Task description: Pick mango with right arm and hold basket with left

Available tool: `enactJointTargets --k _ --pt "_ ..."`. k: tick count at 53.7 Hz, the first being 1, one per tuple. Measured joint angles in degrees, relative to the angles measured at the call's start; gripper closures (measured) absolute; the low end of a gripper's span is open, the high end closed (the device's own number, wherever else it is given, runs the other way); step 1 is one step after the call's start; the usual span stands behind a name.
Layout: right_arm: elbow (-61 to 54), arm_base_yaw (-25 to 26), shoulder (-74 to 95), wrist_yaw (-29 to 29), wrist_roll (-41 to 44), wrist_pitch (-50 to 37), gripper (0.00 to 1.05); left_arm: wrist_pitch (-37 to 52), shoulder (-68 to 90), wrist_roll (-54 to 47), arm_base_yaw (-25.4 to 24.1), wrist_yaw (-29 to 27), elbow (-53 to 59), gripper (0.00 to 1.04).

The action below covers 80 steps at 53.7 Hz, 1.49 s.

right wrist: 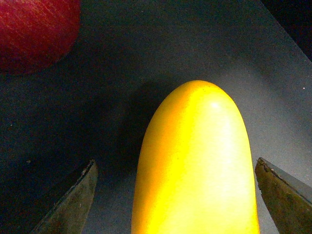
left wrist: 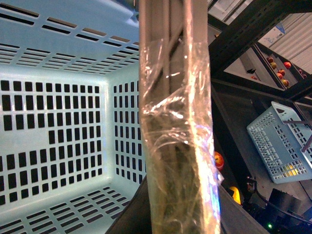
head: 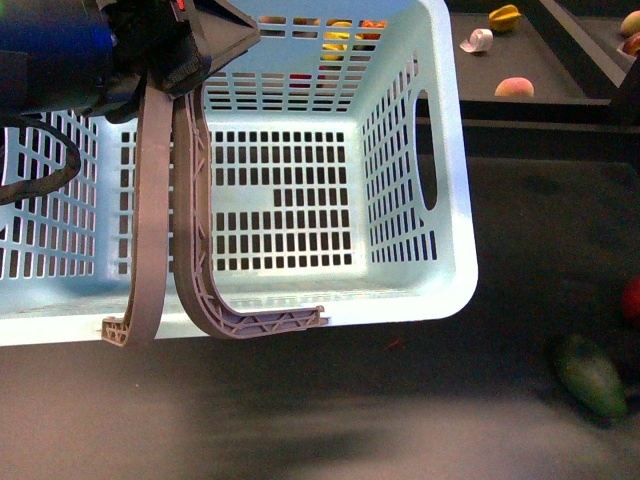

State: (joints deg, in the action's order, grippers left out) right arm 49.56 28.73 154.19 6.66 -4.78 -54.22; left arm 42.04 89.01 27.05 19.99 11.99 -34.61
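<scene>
The pale aqua basket (head: 440,300) fills the left and middle of the front view, its slotted inside empty. My left gripper (head: 180,40) is shut on the basket's brown ribbed swing handles (head: 190,200) at the top left. In the left wrist view the gripped handle (left wrist: 175,122), wrapped in clear tape, runs straight up from my left gripper (left wrist: 178,214), with the basket's inside (left wrist: 58,122) beside it. The yellow-orange mango (right wrist: 195,165) lies on the dark surface between the open fingers (right wrist: 68,204) of my right gripper (right wrist: 175,200), with gaps on both sides. The front view shows part of the right gripper at the right edge, but not the mango.
A dark green oval fruit (head: 592,375) and a red fruit (head: 632,298) lie at the right edge. A red fruit (right wrist: 34,29) sits beyond the mango. A peach-coloured fruit (head: 514,87) and a white roll (head: 478,40) lie at the back. A second aqua basket (left wrist: 282,141) stands further off.
</scene>
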Motion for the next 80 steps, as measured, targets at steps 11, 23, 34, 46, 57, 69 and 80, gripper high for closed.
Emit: enactJointTargets --k 11,23,34,46,57,69,80 --pt "1.60 0.28 0.76 1.05 0.63 0.63 0.10 0.00 0.00 0.00 0.00 0.07 0.00 0.94" --pt "2.47 0.83 1.29 1.55 1.73 1.62 0.43 0.00 0.00 0.00 0.00 0.04 0.00 0.94" --pt "1.42 1.07 -0.20 0.72 1.46 2.23 0.49 0.00 0.00 0.00 0.00 0.02 0.00 0.94" --pt "-2.99 -0.90 -9.68 -4.04 -0.33 3.19 0.50 0.00 0.00 0.00 0.00 0.02 0.00 0.94" --pt "-8.87 -5.84 -27.34 -13.84 -2.21 7.10 0.50 0.00 0.00 0.02 0.00 0.11 -0.02 0.94" --pt "-15.50 -21.35 -53.24 -22.60 -5.14 14.84 0.50 0.00 0.00 0.00 0.00 0.02 -0.02 0.94" --pt "-15.39 -32.94 -65.26 -23.87 -8.46 19.76 0.50 0.00 0.00 0.02 0.00 0.07 -0.02 0.94"
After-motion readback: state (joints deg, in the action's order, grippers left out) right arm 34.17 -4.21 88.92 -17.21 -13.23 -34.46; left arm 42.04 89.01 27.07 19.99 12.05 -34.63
